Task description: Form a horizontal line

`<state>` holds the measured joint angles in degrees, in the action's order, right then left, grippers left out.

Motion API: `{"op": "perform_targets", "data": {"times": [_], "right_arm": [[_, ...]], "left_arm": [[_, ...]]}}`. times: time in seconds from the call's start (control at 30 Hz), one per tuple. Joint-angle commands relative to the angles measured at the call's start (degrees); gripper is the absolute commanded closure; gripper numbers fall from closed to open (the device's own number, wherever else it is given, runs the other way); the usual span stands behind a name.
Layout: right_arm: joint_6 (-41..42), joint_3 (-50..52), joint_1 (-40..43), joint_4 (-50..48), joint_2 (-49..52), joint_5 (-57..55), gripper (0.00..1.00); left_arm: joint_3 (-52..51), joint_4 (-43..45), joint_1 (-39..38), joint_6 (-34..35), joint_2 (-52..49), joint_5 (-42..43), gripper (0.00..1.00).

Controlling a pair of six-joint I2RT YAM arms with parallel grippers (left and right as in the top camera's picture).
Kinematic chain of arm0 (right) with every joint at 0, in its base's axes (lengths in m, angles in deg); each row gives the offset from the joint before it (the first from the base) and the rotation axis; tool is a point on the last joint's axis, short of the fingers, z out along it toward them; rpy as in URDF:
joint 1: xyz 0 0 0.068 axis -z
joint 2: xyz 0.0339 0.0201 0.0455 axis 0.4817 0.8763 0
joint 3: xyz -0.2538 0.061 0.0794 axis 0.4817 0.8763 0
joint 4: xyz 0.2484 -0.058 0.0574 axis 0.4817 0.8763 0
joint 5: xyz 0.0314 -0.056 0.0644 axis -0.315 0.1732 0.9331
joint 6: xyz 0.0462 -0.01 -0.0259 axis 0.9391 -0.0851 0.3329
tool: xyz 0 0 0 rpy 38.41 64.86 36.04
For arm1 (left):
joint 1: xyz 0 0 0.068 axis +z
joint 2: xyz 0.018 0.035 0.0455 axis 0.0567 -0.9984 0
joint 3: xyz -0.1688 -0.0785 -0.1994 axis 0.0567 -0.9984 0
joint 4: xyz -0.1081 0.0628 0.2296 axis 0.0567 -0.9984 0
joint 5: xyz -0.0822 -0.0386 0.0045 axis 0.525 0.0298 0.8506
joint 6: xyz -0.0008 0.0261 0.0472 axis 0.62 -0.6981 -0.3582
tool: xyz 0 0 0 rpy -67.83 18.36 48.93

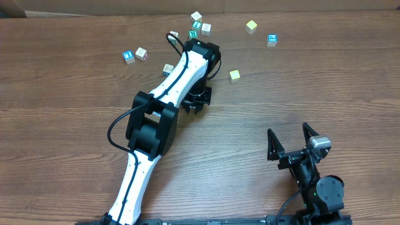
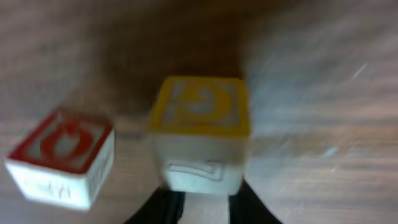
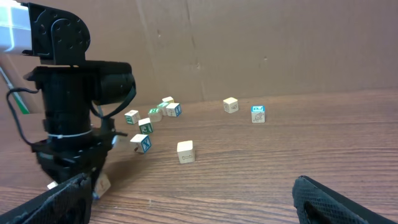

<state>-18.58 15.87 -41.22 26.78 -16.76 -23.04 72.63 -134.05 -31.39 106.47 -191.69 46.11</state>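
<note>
So far the horizontal line [image 2: 74, 163] looks barely begun. At the left of the left wrist view a red-topped alphabet cube [image 2: 59, 143] sits slightly askew. Just to its right, across a small gap, stands a yellow-topped cube [image 2: 200, 106]. The left gripper [image 2: 205, 200] sits just short of that yellow cube's base, a dark finger below each lower corner; they are only slightly open and do not hold it. The row's long axis would run across this view, so the gap closes leftward, toward the red cube. Far right, at the near edge of the table [image 1: 350, 81], the right gripper [image 1: 290, 142] sits with fingers spread and empty. It is well apart from the cubes, so the left arm [image 1: 181, 75] is plainly nearer.
</note>
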Motion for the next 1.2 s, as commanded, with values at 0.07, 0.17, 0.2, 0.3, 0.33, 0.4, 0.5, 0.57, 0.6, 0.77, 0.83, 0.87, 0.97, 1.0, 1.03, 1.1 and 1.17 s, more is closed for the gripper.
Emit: {"op": "perform_targets", "data": {"times": [0.07,0.17,0.2,0.3,0.33,0.4,0.5,0.57,0.6,0.77,0.83,0.87,0.97,1.0,1.03,1.1,1.17], "right_arm": [[-0.2,0.5,-0.3,-0.4,-0.6,-0.1,0.0],[-0.2,0.5,-0.3,-0.4,-0.6,-0.1,0.0],[-0.2,0.5,-0.3,-0.4,-0.6,-0.1,0.0],[-0.2,0.5,-0.3,-0.4,-0.6,-0.1,0.0],[-0.2,0.5,-0.3,-0.4,-0.5,-0.1,0.0],[-0.2,0.5,-0.3,-0.4,-0.5,-0.1,0.0],[-0.2,0.5,-0.3,-0.4,-0.6,-0.1,0.0],[-0.2,0.5,-0.3,-0.4,-0.5,-0.1,0.0],[-0.2,0.5,-0.3,-0.4,-0.6,-0.1,0.0],[-0.2,0.5,-0.3,-0.4,-0.5,-0.1,0.0],[-0.2,0.5,-0.3,-0.4,-0.6,-0.1,0.0],[-0.2,0.5,-0.3,-0.4,-0.6,-0.1,0.0],[-0.2,0.5,-0.3,-0.4,-0.6,-0.1,0.0],[-0.2,0.5,-0.3,-0.4,-0.5,-0.1,0.0],[-0.2,0.5,-0.3,-0.4,-0.6,-0.1,0.0],[-0.2,0.5,-0.3,-0.4,-0.6,-0.1,0.0],[-0.2,0.5,-0.3,-0.4,-0.6,-0.1,0.0]], "left_arm": [[0.0,5.4,0.0,0.9,-0.5,-1.0,0.72],[0.0,9.0,0.3,0.8,-0.5,-1.2,0.62],[0.0,10.4,0.5,0.8,-0.5,-1.1,0.62],[0.0,14.6,1.0,0.8,-0.5,-1.1,0.62],[0.0,15.8,1.2,0.8,-0.5,-1.0,0.62],[0.0,18.3,1.4,0.8,-0.5,-0.9,0.62],[0.0,20.3,1.5,0.8,-0.5,-0.9,0.6],[0.0,20.8,1.5,0.9,-0.5,-0.6,0.6],[0.0,20.9,1.5,0.9,-0.5,-0.5,0.6],[0.0,21.1,1.5,1.2,-0.5,-0.5,0.58],[0.0,20.9,1.5,1.2,-0.5,-0.5,0.55],[0.0,20.9,1.5,1.2,-0.5,-0.5,0.48],[0.0,20.9,1.6,1.2,-0.5,-0.5,0.41],[0.1,20.6,1.7,1.2,-0.5,-0.5,0.41],[0.2,19.9,1.9,1.2,-0.5,-0.5,0.41],[0.5,17.9,2.1,1.2,-0.5,-0.5,0.39],[0.6,16.2,2.3,0.5,-0.5,-0.5,0.35]]}}
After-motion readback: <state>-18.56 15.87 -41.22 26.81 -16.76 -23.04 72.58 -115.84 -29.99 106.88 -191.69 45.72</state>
